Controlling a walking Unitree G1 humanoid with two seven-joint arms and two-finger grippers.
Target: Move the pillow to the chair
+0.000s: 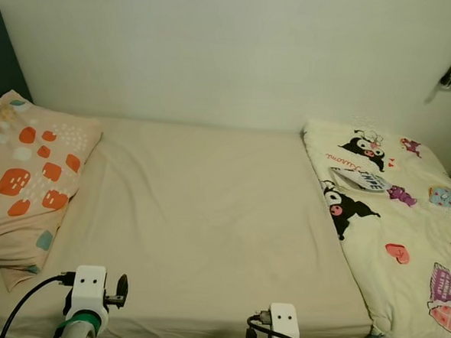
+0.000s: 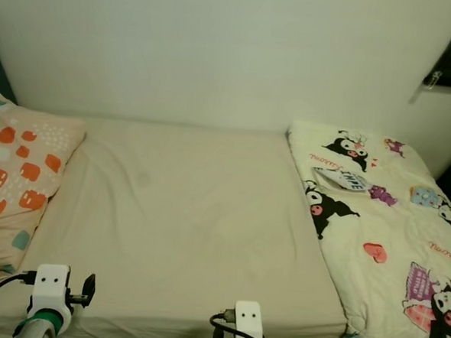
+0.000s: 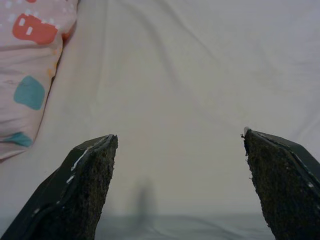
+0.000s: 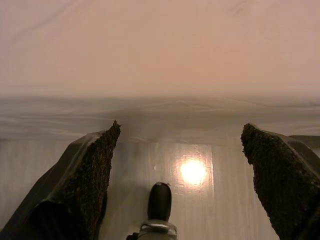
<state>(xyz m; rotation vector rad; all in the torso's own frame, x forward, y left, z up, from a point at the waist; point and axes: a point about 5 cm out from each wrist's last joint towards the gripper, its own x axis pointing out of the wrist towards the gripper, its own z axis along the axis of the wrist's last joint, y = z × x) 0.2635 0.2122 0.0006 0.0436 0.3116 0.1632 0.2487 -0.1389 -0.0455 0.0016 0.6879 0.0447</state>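
beige bed sheet [image 1: 199, 221], cartoon-print quilt [image 1: 404, 249], perhaps folded

A beige-sheeted bed [image 1: 198, 236] stands against a plain pale wall [image 1: 233, 47].

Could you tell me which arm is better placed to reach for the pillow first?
Left, probably. The peach pillow with orange and teal patches lies at the bed's left end, nearest the open left claw; the open right claw hangs at the bed's edge, farther away.

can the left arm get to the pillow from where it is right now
Probably yes. The pillow lies at the bed's left end, just ahead and left of the open left gripper, with bare sheet between them and nothing in the way.
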